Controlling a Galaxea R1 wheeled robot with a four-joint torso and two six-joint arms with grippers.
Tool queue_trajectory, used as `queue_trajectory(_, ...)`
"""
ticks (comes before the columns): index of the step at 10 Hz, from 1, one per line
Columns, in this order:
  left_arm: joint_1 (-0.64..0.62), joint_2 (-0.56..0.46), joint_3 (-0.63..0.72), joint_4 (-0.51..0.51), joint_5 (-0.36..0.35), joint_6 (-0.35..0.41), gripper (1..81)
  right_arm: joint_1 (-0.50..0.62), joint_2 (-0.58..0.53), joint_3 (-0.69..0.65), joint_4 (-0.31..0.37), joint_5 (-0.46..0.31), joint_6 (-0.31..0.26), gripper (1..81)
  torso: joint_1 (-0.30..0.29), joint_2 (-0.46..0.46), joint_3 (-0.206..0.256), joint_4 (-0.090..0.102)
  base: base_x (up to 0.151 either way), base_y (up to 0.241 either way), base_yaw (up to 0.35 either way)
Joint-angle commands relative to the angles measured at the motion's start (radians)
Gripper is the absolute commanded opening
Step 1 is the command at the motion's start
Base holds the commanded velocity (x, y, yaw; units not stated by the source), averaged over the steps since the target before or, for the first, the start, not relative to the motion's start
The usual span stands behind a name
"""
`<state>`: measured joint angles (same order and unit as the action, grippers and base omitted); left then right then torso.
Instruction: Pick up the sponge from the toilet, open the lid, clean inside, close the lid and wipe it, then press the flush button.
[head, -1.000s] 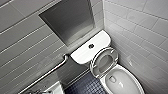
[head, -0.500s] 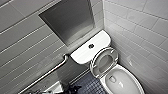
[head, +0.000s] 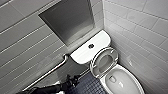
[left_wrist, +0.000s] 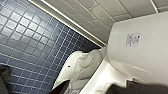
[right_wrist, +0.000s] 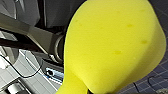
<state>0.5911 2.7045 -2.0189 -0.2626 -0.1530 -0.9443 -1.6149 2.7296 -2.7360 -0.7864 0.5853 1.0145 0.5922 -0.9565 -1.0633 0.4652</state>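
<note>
1. Head view: the toilet (head: 121, 84) stood at lower right, its lid (head: 104, 61) raised against the cistern and the bowl open. The flush button (head: 91, 46) sat mid-frame on the cistern top, below the grey wall niche (head: 67, 20). My left gripper (head: 72, 79) hung low at bottom centre, between the grab rail (head: 50, 72) and the bowl. I could not tell whether its jaws were apart or together.

2. Left wrist view: white ceramic took the right and lower centre, and blue floor tiles (left_wrist: 25, 37) the left. A small label (left_wrist: 132, 40) showed at upper right.

3. Right wrist view: the sponge (right_wrist: 110, 45) loomed bright yellow across the right of the frame. It narrowed at bottom centre, where my right gripper (right_wrist: 83, 90) appeared clamped on it.

4. Risk, as I judged it: a grip on the narrow end alone could let the sponge twist free during scrubbing. A careless knock could also drop the upright lid onto my arm.
</note>
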Motion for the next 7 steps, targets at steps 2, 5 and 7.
queue_trajectory(2,-0.127,-0.020,-0.009,0.002,0.032,-0.010,81.1,-0.050,0.006,0.004,-0.034,-0.035,0.003,1.0,0.000,0.000,0.000,0.000,0.000,0.000,0.000)
queue_trajectory(5,-0.181,0.035,-0.021,0.008,0.038,-0.011,81.1,-0.041,0.006,0.001,-0.037,-0.030,0.003,1.0,0.000,0.000,0.000,0.000,0.000,0.000,0.000)
queue_trajectory(7,-0.210,0.061,-0.024,0.008,0.041,-0.011,81.1,-0.046,0.003,0.000,-0.036,-0.012,0.003,1.0,0.000,0.000,0.000,0.000,0.000,0.000,0.000)
